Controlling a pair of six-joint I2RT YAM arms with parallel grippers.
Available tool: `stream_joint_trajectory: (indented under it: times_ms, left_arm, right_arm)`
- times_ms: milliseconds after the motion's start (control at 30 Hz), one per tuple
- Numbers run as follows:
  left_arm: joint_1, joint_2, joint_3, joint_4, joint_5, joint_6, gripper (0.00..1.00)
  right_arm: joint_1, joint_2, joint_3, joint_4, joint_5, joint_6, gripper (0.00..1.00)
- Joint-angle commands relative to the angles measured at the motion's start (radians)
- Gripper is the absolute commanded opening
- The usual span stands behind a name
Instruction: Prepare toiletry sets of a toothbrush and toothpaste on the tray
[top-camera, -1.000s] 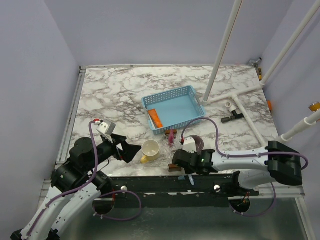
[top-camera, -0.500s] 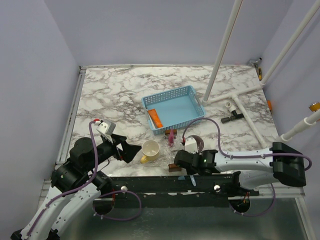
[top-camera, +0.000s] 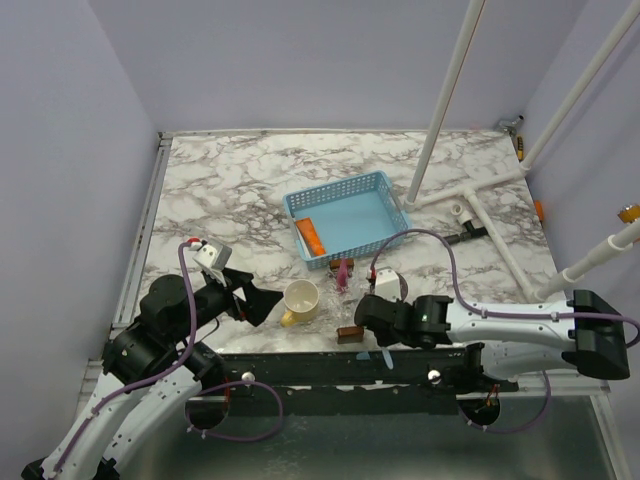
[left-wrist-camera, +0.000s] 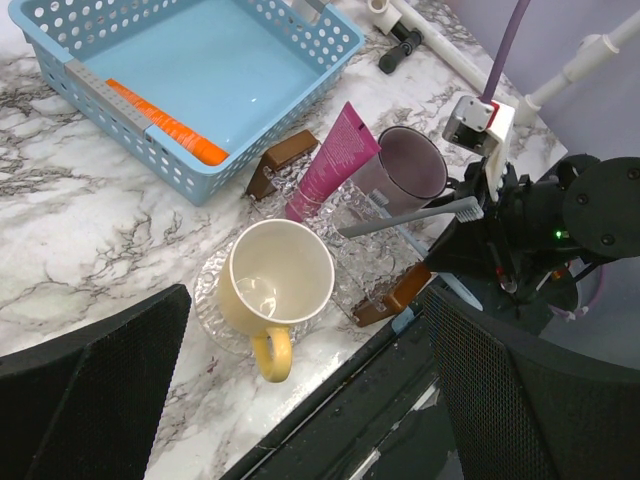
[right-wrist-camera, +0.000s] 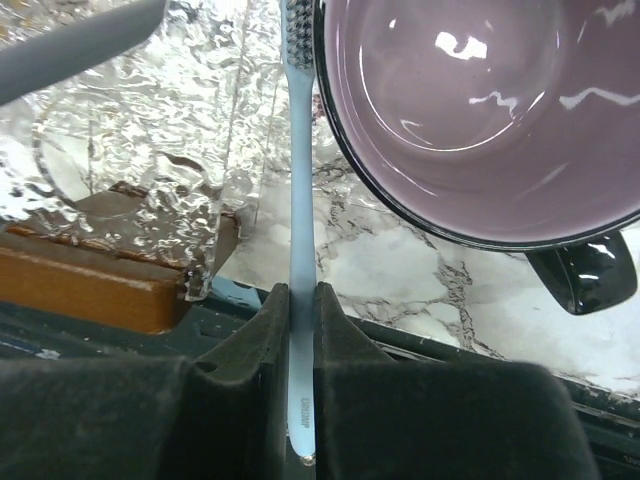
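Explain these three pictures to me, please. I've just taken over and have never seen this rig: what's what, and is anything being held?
Two robot arms are bolted at the near edge of the table. The overhead picture looks down from behind them; the other two come from a camera on each wrist. The right arm has its jaws shut on the toothbrush, beside the purple mug. The left arm has its jaws wide open and empty, near the yellow mug. Also on the marble: the blue tray with an orange toothpaste inside, a pink toothpaste outside it, and brown blocks.
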Motion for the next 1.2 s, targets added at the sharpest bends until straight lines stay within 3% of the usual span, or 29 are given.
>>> stream_joint_trajectory:
  times_ms: [0,367,533,800,1167]
  left_arm:
    - [-0.003,0.003,-0.005,0.016,0.019,0.008,0.99]
    - [-0.003,0.009,0.006,0.021,0.064,0.008,0.99]
    - [-0.002,0.036,0.037,0.017,0.140,-0.012,0.99]
    - [-0.003,0.039,0.073,0.047,0.277,-0.073,0.99]
    - [-0.003,0.035,0.071,0.236,0.498,-0.261,0.99]
  right_arm:
    - [0.007,-0.029,0.062,-0.080,0.034,-0.001,0.01]
    - [0.007,-0.104,0.219,-0.203,0.121,0.043,0.01]
    - [0.008,-0.147,0.303,-0.164,0.167,0.008,0.01]
    - [0.008,-0.188,0.380,0.126,0.142,-0.154,0.01]
    - [0.007,-0.151,0.368,0.628,-0.060,-0.259,0.01]
